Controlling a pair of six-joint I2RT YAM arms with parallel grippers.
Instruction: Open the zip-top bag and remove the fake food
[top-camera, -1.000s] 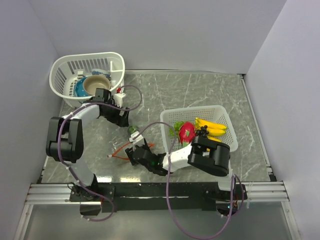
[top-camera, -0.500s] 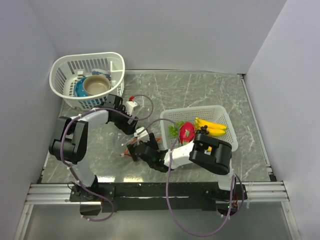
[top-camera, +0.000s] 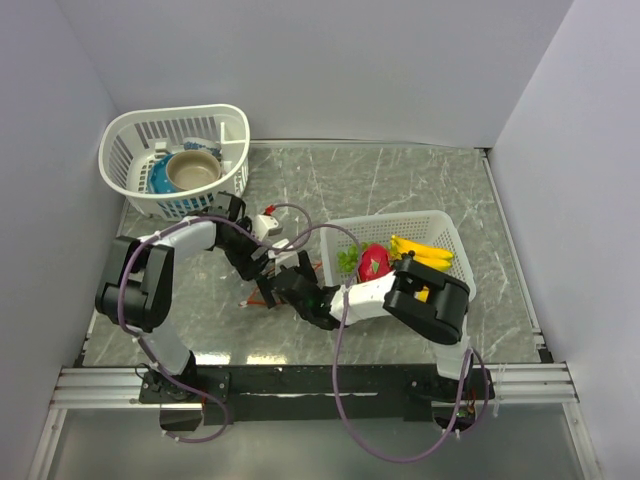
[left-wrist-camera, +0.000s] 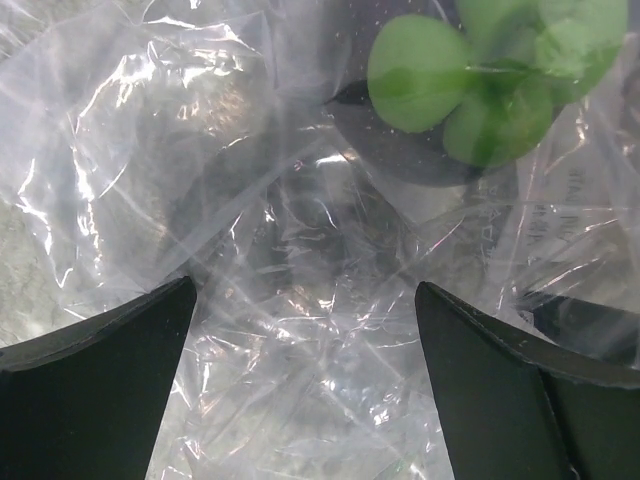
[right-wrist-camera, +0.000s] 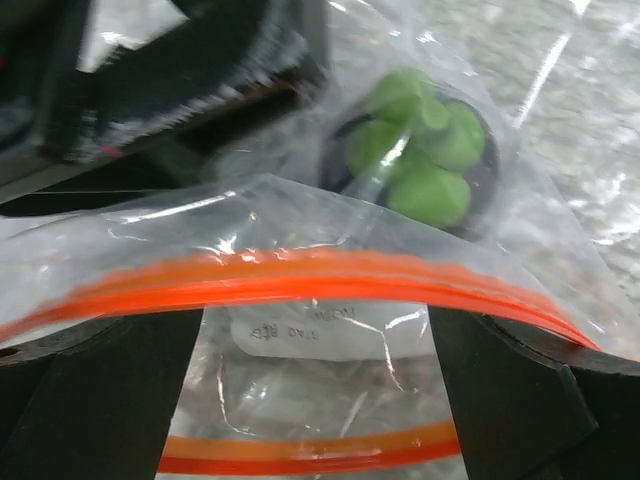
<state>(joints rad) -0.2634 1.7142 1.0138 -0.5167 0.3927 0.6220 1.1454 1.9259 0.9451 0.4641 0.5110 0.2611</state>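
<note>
The clear zip-top bag (left-wrist-camera: 250, 150) fills the left wrist view, with the bright green bumpy cluster (left-wrist-camera: 490, 90) inside it at the top right. My left gripper (left-wrist-camera: 305, 290) is open over the bag, one finger on each side. In the right wrist view the bag's mouth gapes: one orange-red zip strip (right-wrist-camera: 300, 275) lies across both fingers and the other sits lower. My right gripper (right-wrist-camera: 315, 320) is open, and the green cluster (right-wrist-camera: 420, 150) lies beyond it. From above, both grippers (top-camera: 262, 262) (top-camera: 287, 282) meet over the bag (top-camera: 256, 298). The banana bunch (top-camera: 425, 255) and dragon fruit (top-camera: 375, 262) lie in a white basket.
The rectangular white mesh basket (top-camera: 440, 218) stands right of centre. A round white mesh basket (top-camera: 130, 130) at the back left holds a tan bowl (top-camera: 192, 170) and a blue item (top-camera: 160, 178). Purple cables loop off both arms. Grey walls close in the marble table.
My left gripper has swung from beside the round basket toward the front and down onto the bag. My right gripper has moved toward the back, and the bag has shifted with it.
</note>
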